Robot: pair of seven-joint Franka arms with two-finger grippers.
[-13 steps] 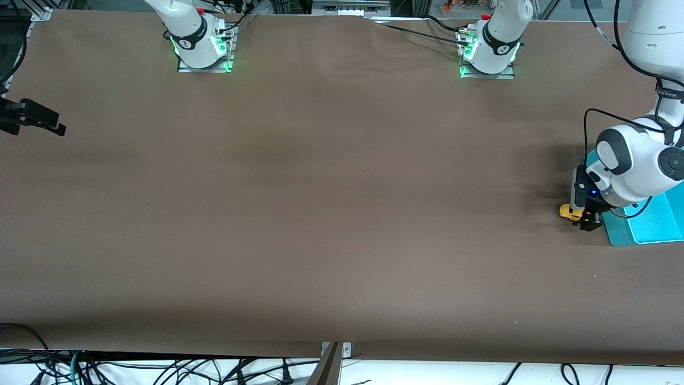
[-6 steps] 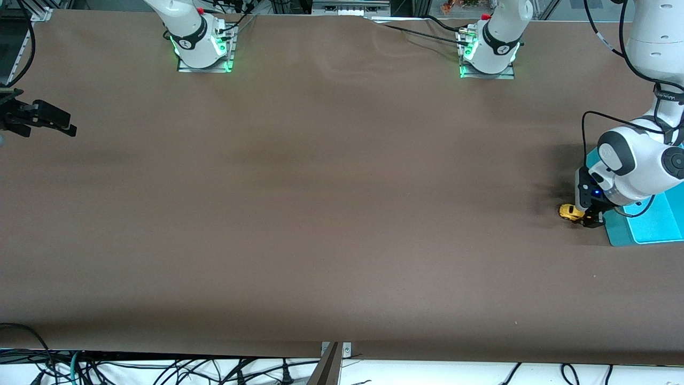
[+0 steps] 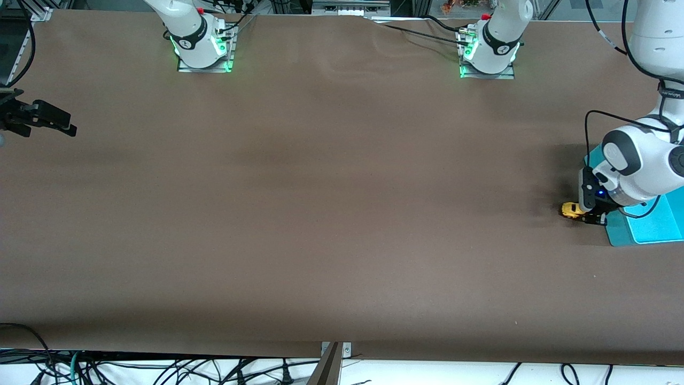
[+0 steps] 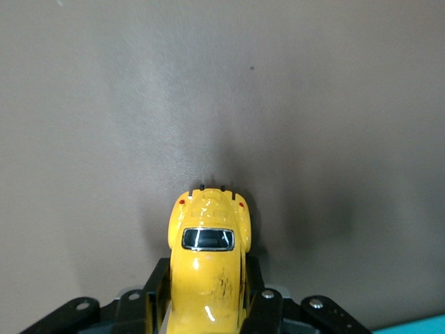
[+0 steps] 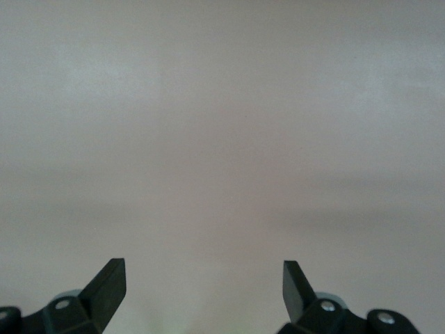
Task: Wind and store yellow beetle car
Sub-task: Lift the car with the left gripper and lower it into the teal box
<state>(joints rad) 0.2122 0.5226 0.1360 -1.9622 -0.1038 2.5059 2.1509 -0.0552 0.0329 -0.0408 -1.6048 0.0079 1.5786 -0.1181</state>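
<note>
The yellow beetle car sits on the brown table at the left arm's end, right beside the teal tray. My left gripper is low at the table and shut on the car's sides. In the left wrist view the car lies between the black fingers, its rounded end and dark window pointing away from the wrist. My right gripper is open and empty at the right arm's end of the table; its wrist view shows spread fingertips over bare table.
The teal tray lies at the table edge under the left arm's wrist. The two arm bases stand along the table's edge farthest from the front camera. Cables hang below the table's near edge.
My left gripper has sunk lower onto the car beside the tray, and the wrist has shifted slightly toward the tray. The right gripper moved slightly inward over the table, then held still.
</note>
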